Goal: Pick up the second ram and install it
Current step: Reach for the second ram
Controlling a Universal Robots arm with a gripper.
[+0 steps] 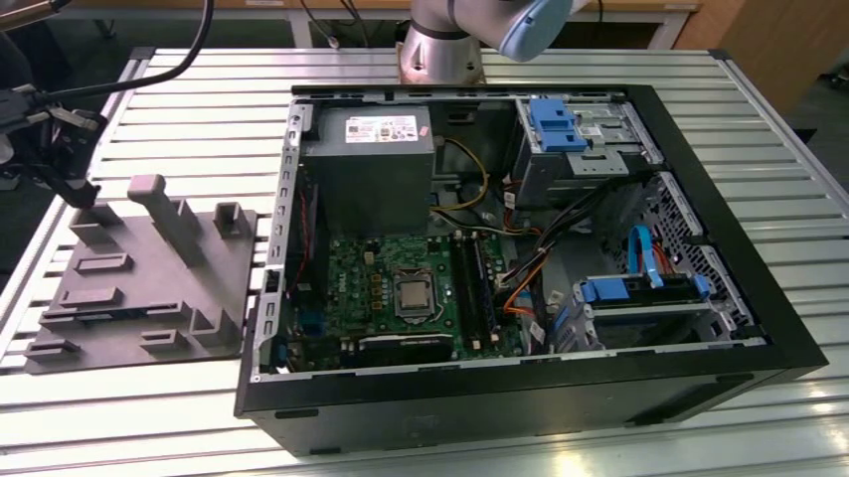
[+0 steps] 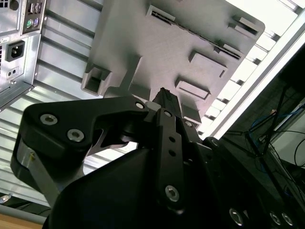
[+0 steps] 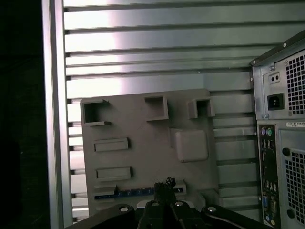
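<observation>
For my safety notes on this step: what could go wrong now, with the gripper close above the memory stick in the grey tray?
1. The thin blue-green memory stick sits in a narrow slot of the grey plastic fixture tray. The black gripper, close above it, might strike the slot wall if slightly offset.
2. In the open black computer case, orange cables lie beside the long black memory slots and could snag the stick.
</observation>
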